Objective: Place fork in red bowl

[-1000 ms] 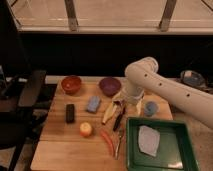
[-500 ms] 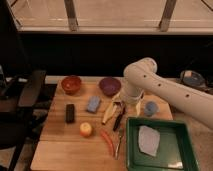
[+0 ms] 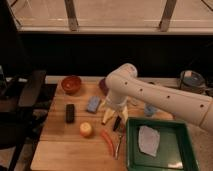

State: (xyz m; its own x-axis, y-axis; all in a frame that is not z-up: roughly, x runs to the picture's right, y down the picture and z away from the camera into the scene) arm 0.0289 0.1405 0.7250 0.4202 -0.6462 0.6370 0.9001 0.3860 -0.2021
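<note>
The fork (image 3: 119, 145) is a thin silvery utensil lying on the wooden table (image 3: 60, 150), just left of the green tray and right of the red chili pepper (image 3: 108, 142). The red bowl (image 3: 71, 84) stands at the table's back left, upright. My white arm bends down over the middle of the table. My gripper (image 3: 115, 110) hangs well above a yellowish item (image 3: 107, 117) and a black-handled utensil (image 3: 116, 123), a short way behind the fork and well to the right of the red bowl.
The purple bowl (image 3: 102, 86) is mostly hidden behind the arm. A blue sponge (image 3: 93, 104), a black block (image 3: 70, 113) and an orange fruit (image 3: 86, 129) lie mid-table. A green tray (image 3: 131, 147) holds a white cloth (image 3: 148, 139). A blue cup (image 3: 150, 110) stands behind it.
The arm has swung to the left, now covering most of the purple bowl. The fork and the other objects have not moved.
</note>
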